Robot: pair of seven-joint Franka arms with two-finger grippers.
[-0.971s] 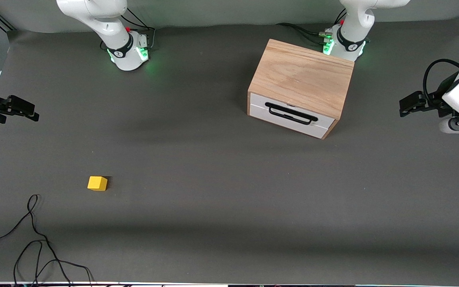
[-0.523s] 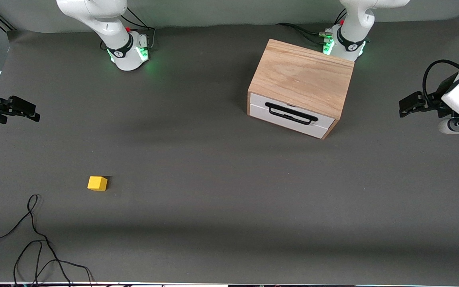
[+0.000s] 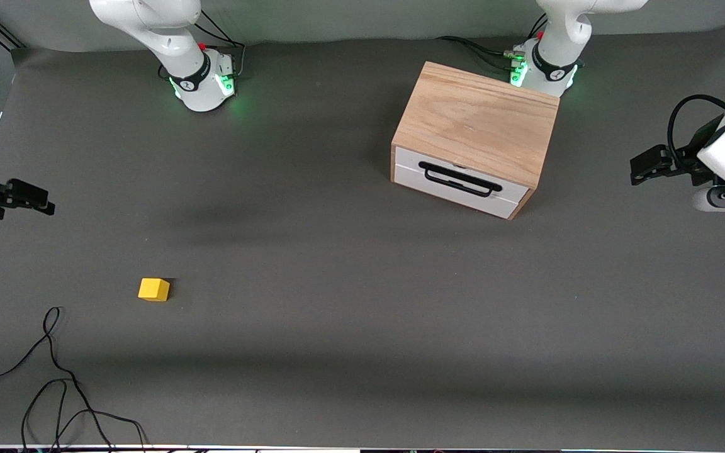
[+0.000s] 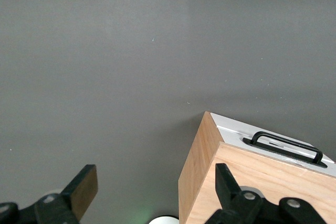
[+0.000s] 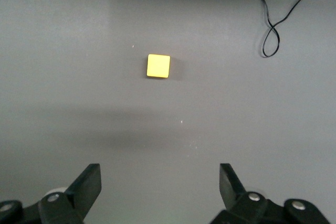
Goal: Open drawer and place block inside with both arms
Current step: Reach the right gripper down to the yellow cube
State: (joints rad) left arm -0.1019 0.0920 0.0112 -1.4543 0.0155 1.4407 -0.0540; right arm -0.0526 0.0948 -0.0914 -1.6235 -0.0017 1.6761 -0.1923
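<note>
The yellow block (image 3: 153, 289) (image 5: 158, 66) lies alone on the grey table toward the right arm's end. The oak cabinet (image 3: 476, 123) (image 4: 252, 182) stands just in front of the left arm's base. Its white drawer (image 3: 457, 185) (image 4: 247, 132) is shut, and the black handle (image 3: 460, 179) (image 4: 286, 146) lies across the panel. My right gripper (image 3: 41, 202) (image 5: 159, 182) hovers open and empty over the table's edge at the right arm's end, apart from the block. My left gripper (image 3: 642, 165) (image 4: 155, 184) hangs open and empty beside the cabinet at the left arm's end.
A loose black cable (image 3: 54, 377) (image 5: 273, 19) curls on the table nearer to the front camera than the block. The arm bases (image 3: 202, 85) (image 3: 545, 69) glow green along the table's back edge. The table (image 3: 337, 283) is grey.
My right gripper has shifted lower in the front view, toward the block's level. The left gripper, block and cabinet have not moved.
</note>
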